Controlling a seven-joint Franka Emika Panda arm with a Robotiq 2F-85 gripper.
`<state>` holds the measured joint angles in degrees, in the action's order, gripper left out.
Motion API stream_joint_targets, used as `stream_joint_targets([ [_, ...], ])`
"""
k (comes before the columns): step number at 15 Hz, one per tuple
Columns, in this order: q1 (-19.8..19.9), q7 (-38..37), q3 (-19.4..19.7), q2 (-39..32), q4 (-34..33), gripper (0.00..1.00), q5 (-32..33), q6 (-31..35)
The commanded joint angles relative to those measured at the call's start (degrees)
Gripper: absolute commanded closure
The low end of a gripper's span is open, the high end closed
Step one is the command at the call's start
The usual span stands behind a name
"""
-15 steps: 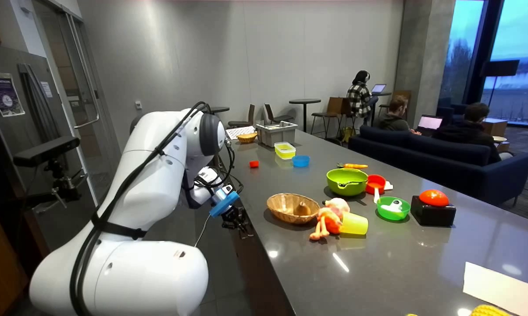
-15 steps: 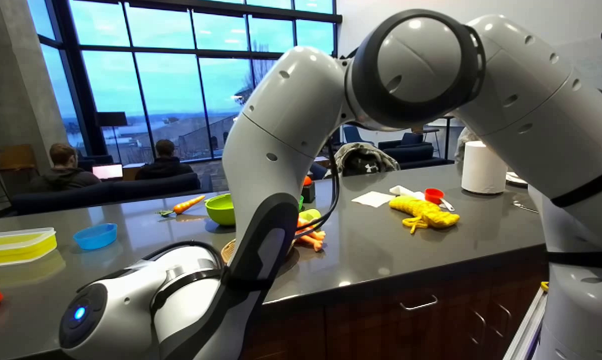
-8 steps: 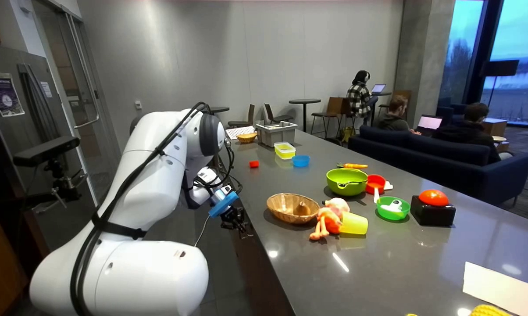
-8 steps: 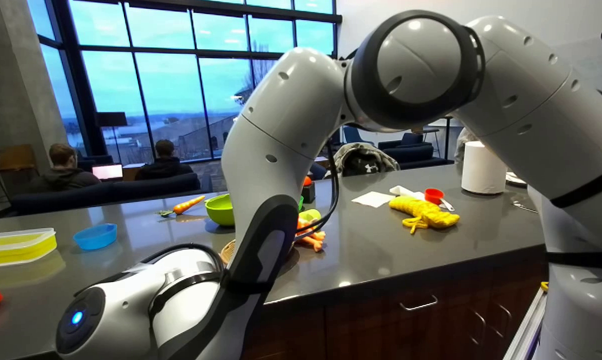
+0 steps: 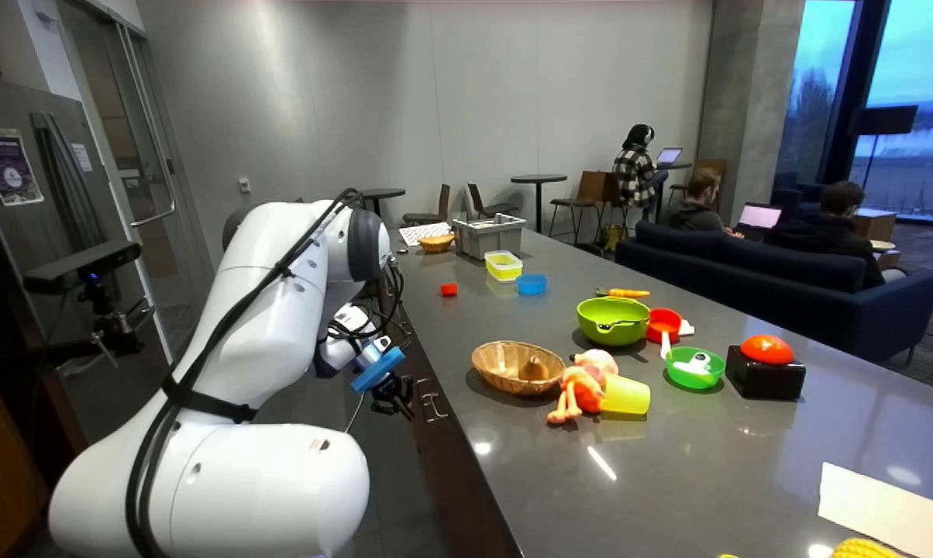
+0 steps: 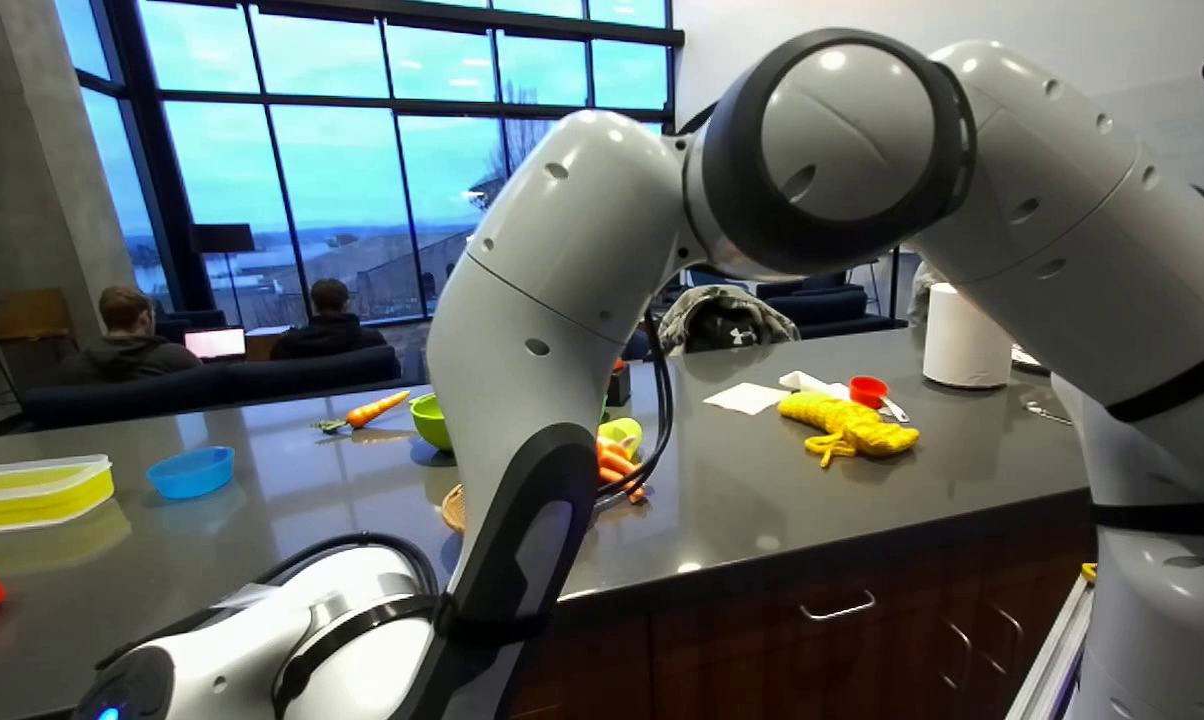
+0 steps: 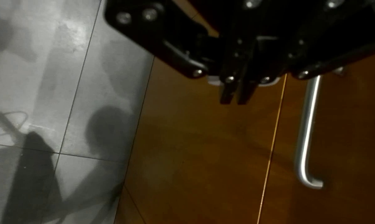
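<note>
My black gripper (image 7: 234, 100) enters from the top of the wrist view, its two fingertips close together with only a narrow gap and nothing visible between them. In an exterior view the gripper (image 5: 401, 404) hangs beside the counter's front, below the top and in front of the brown cabinets. The other exterior view cuts it off. The nearest thing is a silver bar handle (image 7: 307, 133) on the brown cabinet front (image 7: 200, 149), right of the fingers in the wrist view and apart from the fingertips. The handles (image 5: 433, 407) also show in an exterior view.
The grey counter (image 5: 668, 480) carries a wicker basket (image 5: 505, 378), orange plush toy (image 5: 579, 391), yellow cup (image 5: 626, 395), green bowl (image 5: 610, 325), red-button box (image 5: 765, 380), blue bowl (image 5: 531, 284) and yellow knitted toy (image 6: 842, 425). A camera stand (image 5: 87, 267) stands left of the arm.
The arm has drawn back from the counter front; the gripper shifted left in one exterior view and the hand dropped down-left in the other. The counter objects have not moved.
</note>
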<state>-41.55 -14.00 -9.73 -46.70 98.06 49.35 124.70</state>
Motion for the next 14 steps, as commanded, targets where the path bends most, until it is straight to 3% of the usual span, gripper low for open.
stream_joint_targets([
  [1, -0.7, 0.6, -0.3, -0.1, -0.5, 0.68, 0.1, 0.0],
  [10, -3.5, 7.0, -1.0, -2.2, -8.7, 0.01, -1.3, -13.0],
  [14, -2.7, 6.5, -0.5, -1.9, -8.5, 0.0, -1.2, -14.9],
])
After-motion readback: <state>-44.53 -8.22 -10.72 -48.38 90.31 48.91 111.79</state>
